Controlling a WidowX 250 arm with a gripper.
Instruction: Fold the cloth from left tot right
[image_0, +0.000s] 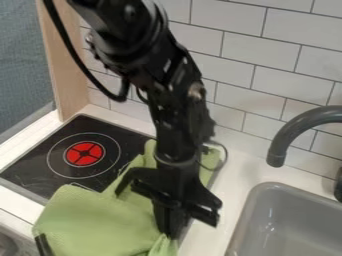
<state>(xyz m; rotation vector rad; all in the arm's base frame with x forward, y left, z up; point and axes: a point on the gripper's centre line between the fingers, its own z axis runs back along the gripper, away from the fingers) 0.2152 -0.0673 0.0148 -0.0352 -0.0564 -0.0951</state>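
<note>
White tiles (230, 53) line the wall behind your black arm (175, 117), which comes down over the green cloth (97, 217), lying rumpled across part of the black stovetop (33, 167) near your grey sink (294, 225). You have the gripper (172, 227) closed at the cloth, but you cannot tell whether it's gripping

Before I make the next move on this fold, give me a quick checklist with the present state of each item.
1. Gripper down at the cloth: ok, at its lower right part.
2. Firm hold on the cloth: cannot tell.
3. Cloth smooth: not ok, it is creased and bunched near the gripper.
4. Left part folded over to the right: not ok, it spreads out to the left.
5. Cloth off the cooktop: not ok, it overlaps it.
6. Cloth out of the sink: ok.
</note>
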